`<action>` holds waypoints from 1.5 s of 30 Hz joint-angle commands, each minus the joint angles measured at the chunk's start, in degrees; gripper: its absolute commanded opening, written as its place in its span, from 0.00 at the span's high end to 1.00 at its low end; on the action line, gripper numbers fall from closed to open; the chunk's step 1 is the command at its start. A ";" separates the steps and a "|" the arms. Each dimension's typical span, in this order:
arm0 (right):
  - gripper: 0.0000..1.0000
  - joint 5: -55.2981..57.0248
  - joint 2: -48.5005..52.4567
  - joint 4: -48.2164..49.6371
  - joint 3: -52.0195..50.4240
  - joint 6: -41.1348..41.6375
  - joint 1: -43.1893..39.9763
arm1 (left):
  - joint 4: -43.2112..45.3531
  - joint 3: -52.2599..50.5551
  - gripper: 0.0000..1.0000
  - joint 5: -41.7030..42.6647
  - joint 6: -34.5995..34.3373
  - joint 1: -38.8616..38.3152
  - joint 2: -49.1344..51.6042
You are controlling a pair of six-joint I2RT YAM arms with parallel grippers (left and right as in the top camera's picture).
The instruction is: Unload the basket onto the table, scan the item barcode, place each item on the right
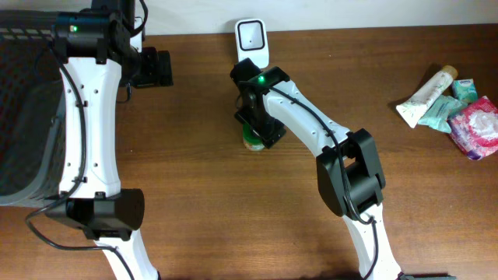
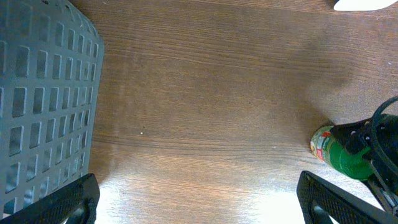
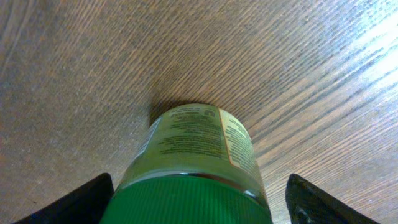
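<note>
one green-capped bottle (image 3: 193,146), one white scanner (image 1: 252,37)

One bottle (image 3: 193,149); one scanner (image 1: 252,37); one basket (image 1: 23,117)

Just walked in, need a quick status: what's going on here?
The right end effector sits over a green-capped plastic bottle with a printed label on the brown wooden table. Its fingers are open on either side, with no grip visible yet. The white barcode scanner stands just beyond the bottle. The left end effector hangs open and empty beside the grey slotted plastic basket.
</note>
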 commanded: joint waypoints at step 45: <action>0.29 -2.99 -1.36 -11.58 3.43 5.33 0.42 | -0.07 -0.07 0.01 -0.24 -0.50 -0.26 0.09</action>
